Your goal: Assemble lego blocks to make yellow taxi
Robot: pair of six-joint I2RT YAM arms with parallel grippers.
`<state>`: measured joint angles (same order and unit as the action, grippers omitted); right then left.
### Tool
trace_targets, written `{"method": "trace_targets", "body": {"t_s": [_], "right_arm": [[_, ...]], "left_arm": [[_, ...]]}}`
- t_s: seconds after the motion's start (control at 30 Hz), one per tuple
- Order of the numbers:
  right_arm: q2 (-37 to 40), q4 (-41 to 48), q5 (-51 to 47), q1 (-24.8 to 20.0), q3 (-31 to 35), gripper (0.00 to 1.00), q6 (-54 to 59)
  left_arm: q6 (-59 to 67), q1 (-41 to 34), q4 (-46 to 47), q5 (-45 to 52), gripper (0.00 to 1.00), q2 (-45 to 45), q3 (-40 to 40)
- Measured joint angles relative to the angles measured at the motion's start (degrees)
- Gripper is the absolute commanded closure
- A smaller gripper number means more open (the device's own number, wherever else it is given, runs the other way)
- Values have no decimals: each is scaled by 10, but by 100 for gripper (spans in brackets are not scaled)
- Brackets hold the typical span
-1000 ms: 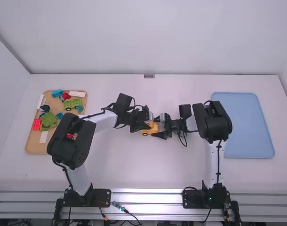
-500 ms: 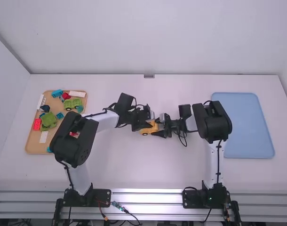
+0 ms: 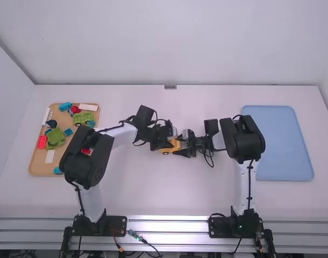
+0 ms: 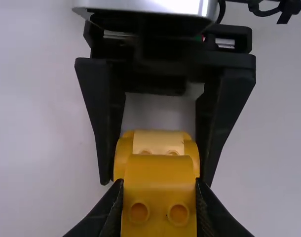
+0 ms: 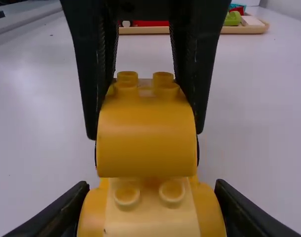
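Left of the blue plastic tray [image 3: 277, 144], left fingers [image 4: 103, 217] pinch the curved yellow plastic block [image 4: 158, 182], right fingers [image 5: 66, 210] the pale-topped yellow studded block [image 5: 150, 219]. Probably braced one on top of the other for mating.

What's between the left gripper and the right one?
Yellow blocks, one on top of the other: the upper one in the left gripper, the other in the right gripper. Both wrist views show it.
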<state>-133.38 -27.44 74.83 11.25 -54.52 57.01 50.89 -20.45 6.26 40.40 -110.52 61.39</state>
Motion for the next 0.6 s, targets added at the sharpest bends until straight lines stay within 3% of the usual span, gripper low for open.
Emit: {"method": "trace_targets", "body": {"t_s": [0.6], "right_arm": [[0,0,-2,-6,0,41,-1]], "left_arm": [[-2,-22,-12,-25,99,-21,18]]}}
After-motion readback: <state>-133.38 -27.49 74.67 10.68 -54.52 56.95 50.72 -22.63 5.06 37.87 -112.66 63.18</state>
